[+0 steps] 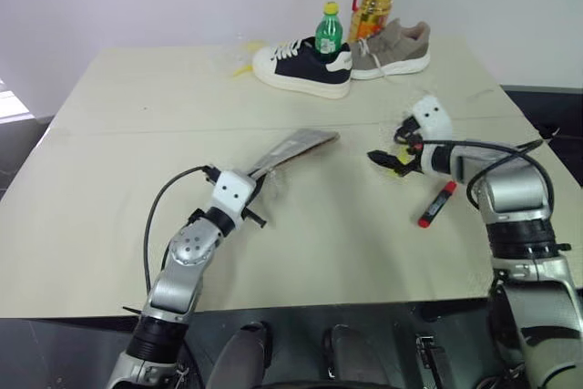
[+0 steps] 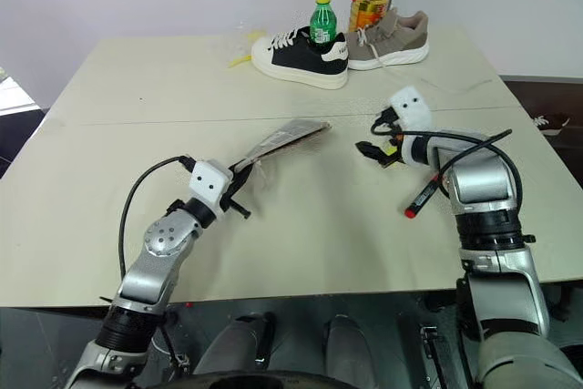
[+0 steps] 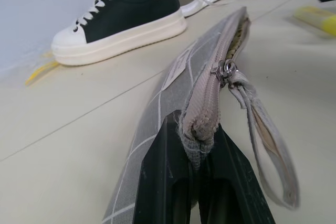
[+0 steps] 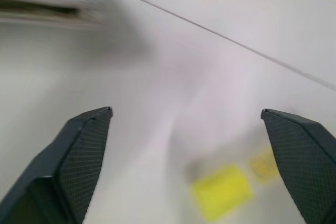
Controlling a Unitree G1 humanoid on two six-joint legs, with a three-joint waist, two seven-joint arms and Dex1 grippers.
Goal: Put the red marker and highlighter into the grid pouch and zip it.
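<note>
One highlighter lies between spread right claw fingers, untouched.

The table fills most of the head view. The grid pouch is just left of the frame's centre, held wholly off the surface in the left gripper, below and left of it. Right of centre, the right gripper hangs over the highlighter. The red marker lies on the table lower right of that gripper. At the upper middle, two shoes stand side by side, with two bottles among them, near the table's far edge.
</note>
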